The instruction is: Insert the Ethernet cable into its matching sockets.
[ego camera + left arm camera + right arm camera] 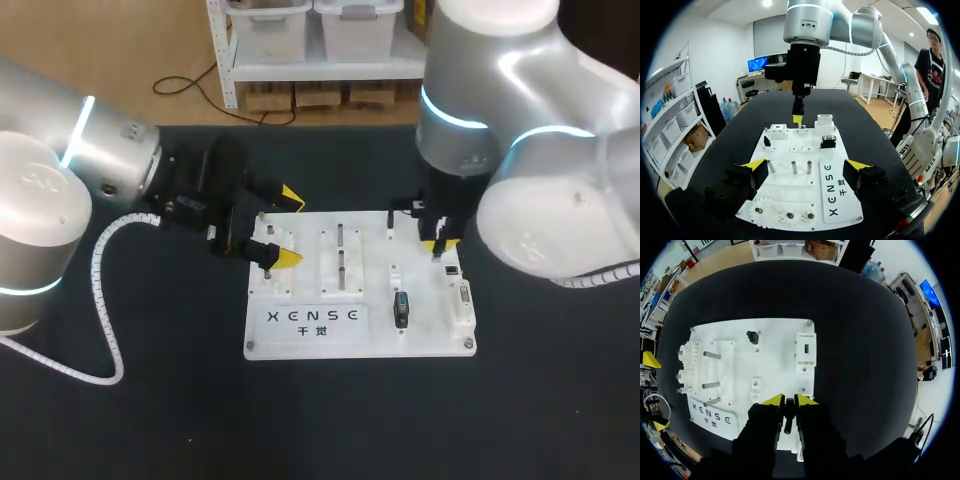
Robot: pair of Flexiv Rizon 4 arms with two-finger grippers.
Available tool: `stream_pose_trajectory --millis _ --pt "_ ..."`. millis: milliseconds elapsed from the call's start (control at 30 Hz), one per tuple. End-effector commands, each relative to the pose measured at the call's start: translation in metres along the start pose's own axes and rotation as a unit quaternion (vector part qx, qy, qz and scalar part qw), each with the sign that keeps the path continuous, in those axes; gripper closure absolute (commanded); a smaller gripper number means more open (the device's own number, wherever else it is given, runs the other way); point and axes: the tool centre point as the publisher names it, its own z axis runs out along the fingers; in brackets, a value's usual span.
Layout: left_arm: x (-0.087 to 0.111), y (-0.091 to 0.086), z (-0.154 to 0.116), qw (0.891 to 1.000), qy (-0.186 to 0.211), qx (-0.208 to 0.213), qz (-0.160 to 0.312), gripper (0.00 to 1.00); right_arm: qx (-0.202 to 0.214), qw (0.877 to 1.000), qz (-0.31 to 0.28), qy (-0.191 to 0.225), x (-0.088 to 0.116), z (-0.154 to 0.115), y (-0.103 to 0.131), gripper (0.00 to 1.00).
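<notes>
ethernet plug (788, 418) hangs upright, pinched by right end effector (788, 401); left end effector (806, 165) spread.

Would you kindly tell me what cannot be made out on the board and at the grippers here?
Head view: the right gripper is in view; its load is too small to identify.
Right wrist view: the dark piece between its fingers is partly covered; plug or not, unclear.
Left wrist view: the sockets are too small to identify.
Head view: the left gripper covers the board's left edge.
</notes>
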Motion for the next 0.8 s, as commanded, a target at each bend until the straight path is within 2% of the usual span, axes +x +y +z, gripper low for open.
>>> stream_pose_trajectory --millis 33,367,800 --pt "0.001 -0.001 0.0 1.0 -0.002 -0.001 0.001 0.0 -0.003 1.0 0.004 -0.006 0.005 0.0 -0.01 1.0" --pt "0.001 -0.001 0.0 1.0 -0.002 -0.001 0.001 0.0 0.002 1.0 0.012 -0.003 0.006 0.007 -0.02 1.0" --pt "0.001 -0.001 0.0 1.0 -0.002 -0.001 0.001 0.0 0.001 1.0 0.009 0.006 0.006 0.018 -0.018 1.0"
